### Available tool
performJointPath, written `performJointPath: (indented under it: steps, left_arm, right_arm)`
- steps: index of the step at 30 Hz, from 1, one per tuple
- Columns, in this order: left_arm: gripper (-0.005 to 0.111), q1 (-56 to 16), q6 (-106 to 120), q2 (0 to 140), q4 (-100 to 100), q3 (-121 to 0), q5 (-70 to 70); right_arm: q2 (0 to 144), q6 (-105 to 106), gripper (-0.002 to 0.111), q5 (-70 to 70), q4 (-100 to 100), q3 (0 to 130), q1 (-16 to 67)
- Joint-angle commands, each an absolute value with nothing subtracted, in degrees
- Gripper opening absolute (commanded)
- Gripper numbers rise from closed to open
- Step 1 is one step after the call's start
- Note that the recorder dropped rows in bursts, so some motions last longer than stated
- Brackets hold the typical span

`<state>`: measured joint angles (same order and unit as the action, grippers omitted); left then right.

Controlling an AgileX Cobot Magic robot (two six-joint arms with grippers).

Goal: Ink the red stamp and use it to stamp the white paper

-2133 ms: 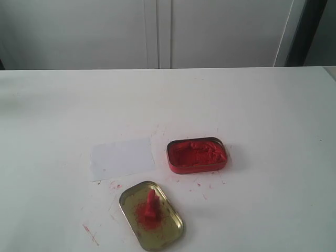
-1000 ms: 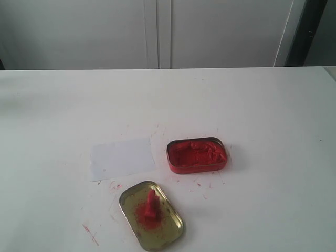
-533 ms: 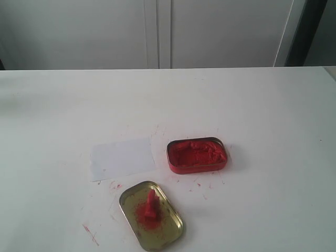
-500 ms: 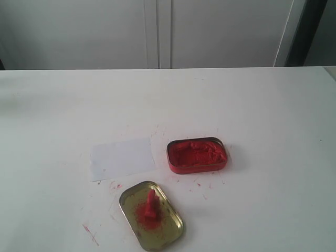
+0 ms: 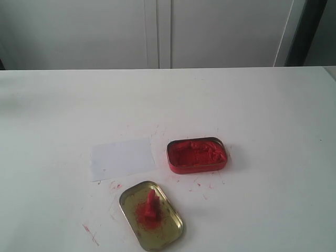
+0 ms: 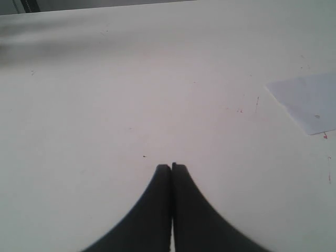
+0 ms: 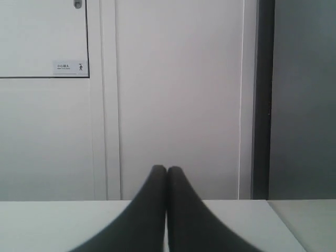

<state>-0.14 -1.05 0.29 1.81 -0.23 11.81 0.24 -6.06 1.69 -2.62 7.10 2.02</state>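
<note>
Left claw point(image 6: 171, 167) and right claw point(image 7: 167, 169) pinched shut, empty, stamp point(image 5: 151, 203) well apart from both: open wide, grip knob squarely.

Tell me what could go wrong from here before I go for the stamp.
1. The left end effector and right end effector are both shut; approaching like that could topple the small red stamp, which stands upright in the gold lid.
2. The lid looks unfixed and may slide when the stamp is gripped.
3. The white paper is thin and could shift under the inked stamp or stick to it.
</note>
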Motion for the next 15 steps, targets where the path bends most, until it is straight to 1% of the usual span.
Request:
performJointPath:
  steps: [1,11,15]
  left_arm:
    - [0.0,-0.09,-1.06,0.0,2.08,0.0,11.79]
    - [0.0,-0.09,-1.06,0.0,2.08,0.0,11.79]
    - [0.0,-0.09,-1.06,0.0,2.08,0.0,11.79]
  right_arm:
    - [0.0,-6.27,0.0,-5.05,-2.82,10.55,2.24]
    - [0.09,-6.27,0.0,-14.85,-3.17,16.0,2.24]
    - [3.8,-6.27,0.0,-18.5,-3.17,18.79,2.24]
